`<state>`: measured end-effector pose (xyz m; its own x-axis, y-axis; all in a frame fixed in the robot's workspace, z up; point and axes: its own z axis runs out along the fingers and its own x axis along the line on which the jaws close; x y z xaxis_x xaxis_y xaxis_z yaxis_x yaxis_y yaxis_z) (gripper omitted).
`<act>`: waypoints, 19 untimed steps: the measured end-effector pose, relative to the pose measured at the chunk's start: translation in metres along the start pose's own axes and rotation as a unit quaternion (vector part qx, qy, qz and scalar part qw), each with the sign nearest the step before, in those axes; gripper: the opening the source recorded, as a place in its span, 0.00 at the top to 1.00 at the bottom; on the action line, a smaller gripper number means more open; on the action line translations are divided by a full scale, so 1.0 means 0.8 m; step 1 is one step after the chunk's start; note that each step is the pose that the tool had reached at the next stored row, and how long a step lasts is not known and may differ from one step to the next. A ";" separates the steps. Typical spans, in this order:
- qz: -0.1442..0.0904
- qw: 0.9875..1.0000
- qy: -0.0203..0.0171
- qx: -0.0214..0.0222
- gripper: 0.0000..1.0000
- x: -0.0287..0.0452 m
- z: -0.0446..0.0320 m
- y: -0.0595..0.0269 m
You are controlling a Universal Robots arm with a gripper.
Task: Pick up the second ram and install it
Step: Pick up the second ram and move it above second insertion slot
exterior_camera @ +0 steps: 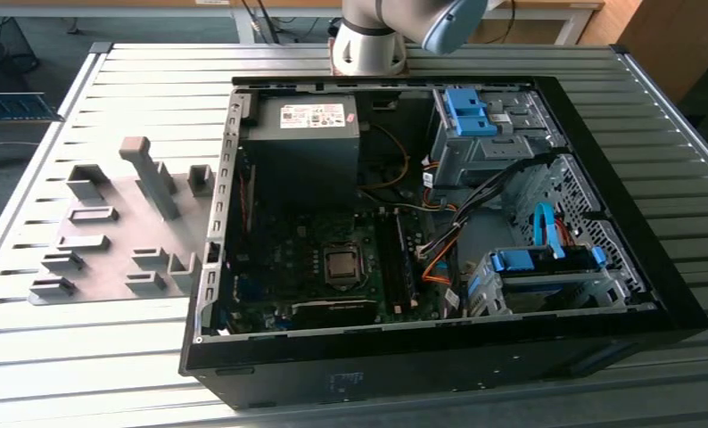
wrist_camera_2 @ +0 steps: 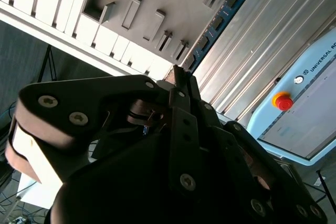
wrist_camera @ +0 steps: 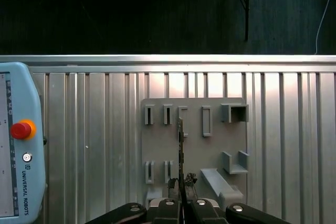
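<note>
Second ram (wrist_camera_2: 216, 23) (blue) is clamped in gripper (wrist_camera: 180, 181) above fixture (wrist_camera: 210, 148).

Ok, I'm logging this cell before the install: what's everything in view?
slatted aluminium table: one, silver, under everything.
open black computer case: one, black, on the table.
grey plastic fixture plate with slot blocks: one, grey, beside the case, the exterior view's left.
long thin blue circuit-board ram stick: one, blue, gripped at one end, near the fixture plate.
plastic teach pendant with red button: one, pale blue, on the table beside the plate.
robot arm: one, grey, beyond the case.
jaws: one pair, dark, shut on the ram stick.
</note>
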<state>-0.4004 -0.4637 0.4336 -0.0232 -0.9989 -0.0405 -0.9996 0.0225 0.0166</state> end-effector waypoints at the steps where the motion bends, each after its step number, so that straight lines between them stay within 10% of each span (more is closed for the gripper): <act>1: 0.000 1.000 0.000 0.000 0.86 0.0000 0.0000 -0.001; 19: 0.000 1.000 0.000 0.000 0.86 -0.0005 -0.0003 -0.021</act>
<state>-0.3839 -0.4637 0.4336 -0.0232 -0.9989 -0.0405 -0.9996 0.0226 0.0166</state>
